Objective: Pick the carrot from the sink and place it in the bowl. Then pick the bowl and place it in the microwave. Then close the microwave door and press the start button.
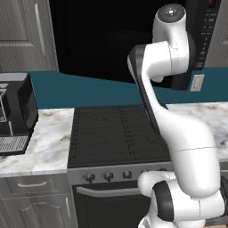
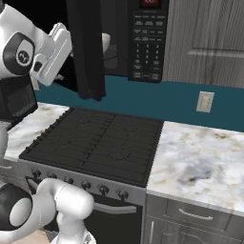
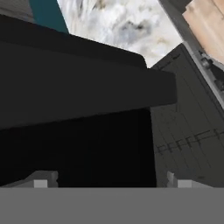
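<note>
Hanging open above the stove (image 2: 102, 143), the microwave door (image 2: 88, 52) stands before the released pincer (image 3: 111, 181).

The large black over-range microwave (image 2: 143, 38) hangs at the frame's top, above the black gas stove (image 2: 97, 143). Its wide black microwave door (image 2: 88, 47) stands open leftward. The marbled stone counter (image 2: 200, 152) lies right of the stove.

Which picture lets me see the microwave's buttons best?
The right base view: the keypad panel faces the camera there, beside the open microwave door. The left base view shows a thin strip of buttons behind the arm. The hand view shows the door's dark edge, no buttons.
</note>
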You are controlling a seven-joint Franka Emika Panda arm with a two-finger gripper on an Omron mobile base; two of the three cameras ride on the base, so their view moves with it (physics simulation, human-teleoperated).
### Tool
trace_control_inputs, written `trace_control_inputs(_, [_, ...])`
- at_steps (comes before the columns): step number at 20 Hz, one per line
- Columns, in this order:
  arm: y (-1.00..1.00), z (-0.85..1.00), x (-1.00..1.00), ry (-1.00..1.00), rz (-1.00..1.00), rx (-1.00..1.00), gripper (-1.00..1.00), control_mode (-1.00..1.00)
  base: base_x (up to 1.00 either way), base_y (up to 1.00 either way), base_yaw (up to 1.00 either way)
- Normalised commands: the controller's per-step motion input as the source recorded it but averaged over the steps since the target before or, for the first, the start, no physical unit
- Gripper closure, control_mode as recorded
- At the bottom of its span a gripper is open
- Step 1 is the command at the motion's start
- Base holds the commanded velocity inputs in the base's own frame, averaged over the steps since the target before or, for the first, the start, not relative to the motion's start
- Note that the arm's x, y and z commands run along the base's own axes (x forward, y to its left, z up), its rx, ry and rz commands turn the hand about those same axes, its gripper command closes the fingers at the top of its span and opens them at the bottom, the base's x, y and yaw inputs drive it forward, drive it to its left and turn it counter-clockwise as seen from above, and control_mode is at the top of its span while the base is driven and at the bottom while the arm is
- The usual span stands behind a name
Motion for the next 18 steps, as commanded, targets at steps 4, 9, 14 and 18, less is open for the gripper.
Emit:
trace_control_inputs(4, [-0.41, 0.08, 1.00, 0.00, -0.10, 0.03, -1.00, -1.00, 0.00, 0.00, 0.00])
trace_control_inputs(9, [-0.30, 0.01, 1.00, 0.01, -0.10, 0.03, -1.00, -1.00, 0.00, 0.00, 0.00])
trace_control_inputs(14, [-0.17, 0.00, 0.93, 0.04, -0.09, 0.04, -1.00, -1.00, 0.00, 0.00, 0.00])
trace_control_inputs(18, [-0.14, -0.02, 0.74, 0.04, -0.07, 0.03, -1.00, -1.00, 0.00, 0.00, 0.00])
